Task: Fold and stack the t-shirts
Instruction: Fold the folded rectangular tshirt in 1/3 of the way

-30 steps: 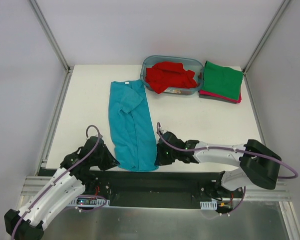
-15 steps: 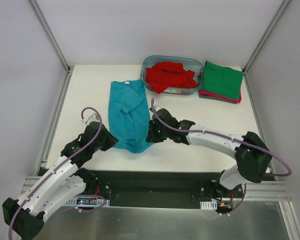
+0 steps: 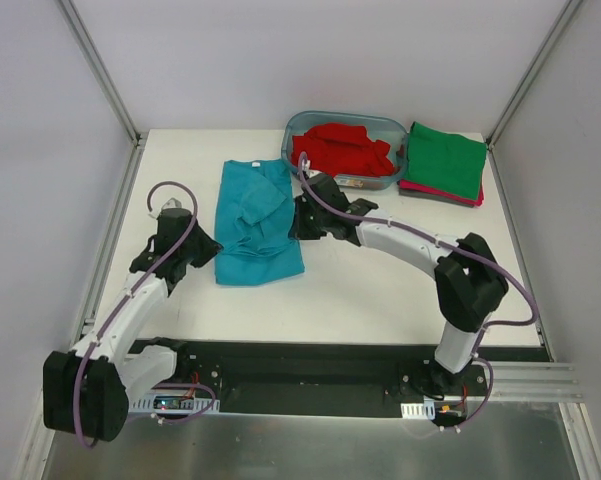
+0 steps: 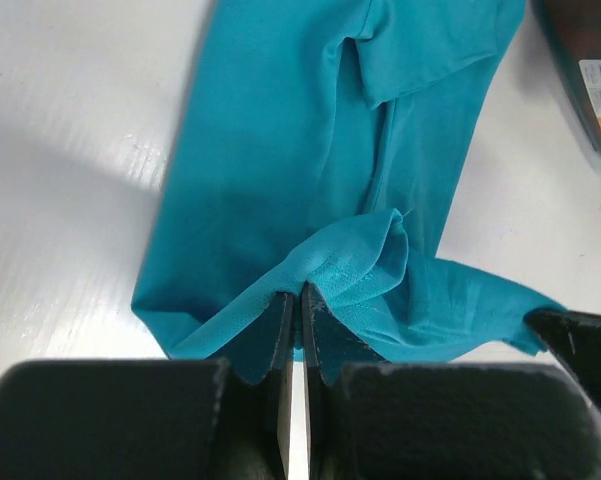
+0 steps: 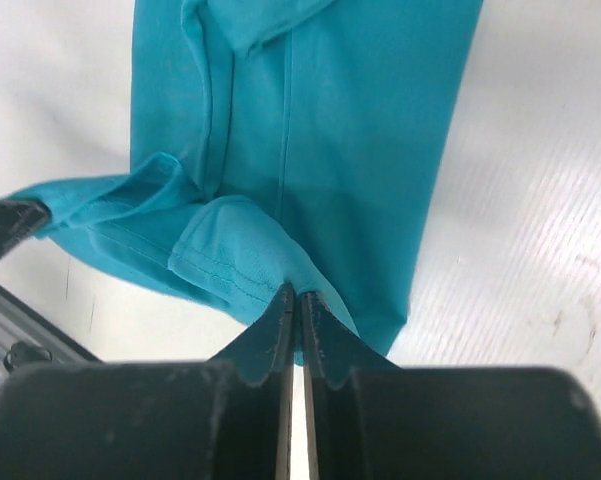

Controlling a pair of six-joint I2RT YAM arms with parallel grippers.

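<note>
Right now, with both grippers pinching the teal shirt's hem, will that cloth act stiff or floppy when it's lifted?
Probably floppy: the teal t-shirt bunches and wrinkles at the left gripper and folds over at the right gripper. It is likely light, since thin pinches hold it. It should sag between them and drag on the table.

White arm links (image 3: 400, 240), black joints and black jaws — purple cables (image 3: 164, 184) looping alongside.

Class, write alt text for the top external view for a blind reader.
The left gripper and right gripper pinch the hem of a teal-blue t-shirt, doubled over on the table. Behind lie a red t-shirt in a tub and a folded green t-shirt.
</note>
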